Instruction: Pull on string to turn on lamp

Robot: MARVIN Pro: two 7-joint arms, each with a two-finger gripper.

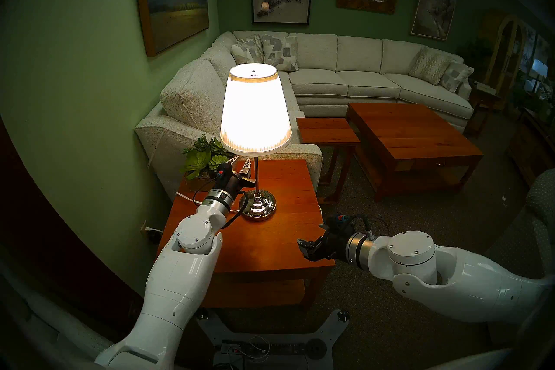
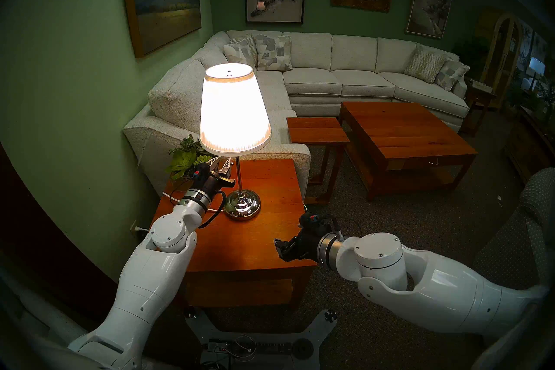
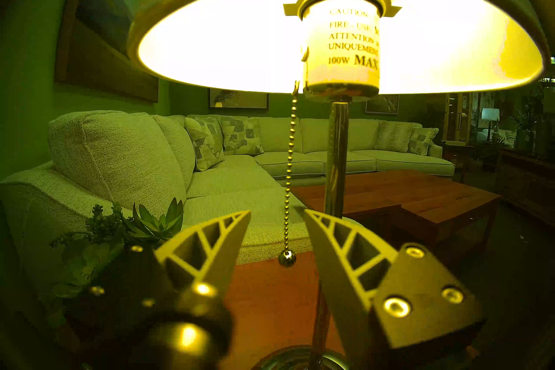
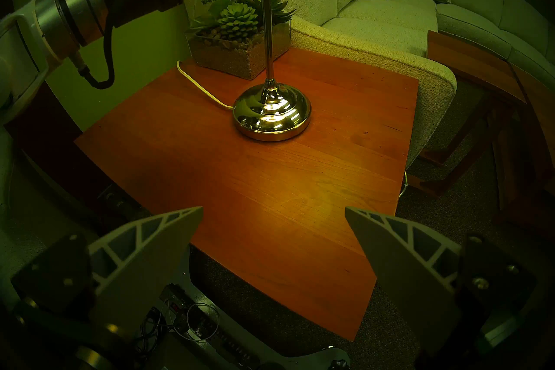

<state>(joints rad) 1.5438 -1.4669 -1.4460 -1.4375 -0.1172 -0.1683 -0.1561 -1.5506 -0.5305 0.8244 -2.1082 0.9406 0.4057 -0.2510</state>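
Already the lamp (image 1: 255,108) glowed: its white pleated shade was bright from within, and light pooled on the wooden table (image 1: 270,240) around the domed chrome base (image 1: 258,205). Judged from that, the pull had done its work and the task looked essentially complete.

The left hand (image 3: 277,211) sat just under the shade's lower rim, beside the slim chrome pole (image 3: 336,156), held about level so that its wrist camera looked into the lit socket. That low, close position made sense, since the bead pull-chain (image 3: 289,168) hung from the socket on the side facing the arm, and only from below the rim could the fingers (image 3: 210,243) reach it.

In the left wrist view the chain hung straight and slack, its small round ball (image 3: 287,258) dangling in the gap between the two spread fingers, nearer the one on the view's right. Neither finger touched it; the hand was parted and gripping nothing. The chain ran just beside the pole without wrapping it.

The right hand (image 1: 303,249) hovered over the table's near right corner, well apart from the lamp, its fingers also spread wide and empty in its own wrist view. It seemed parked there to stay out of the way.

Behind the lamp stood a succulent planter (image 4: 240,39), and the white power cord (image 4: 195,84) trailed from the base toward the table's left edge, clear of both hands.
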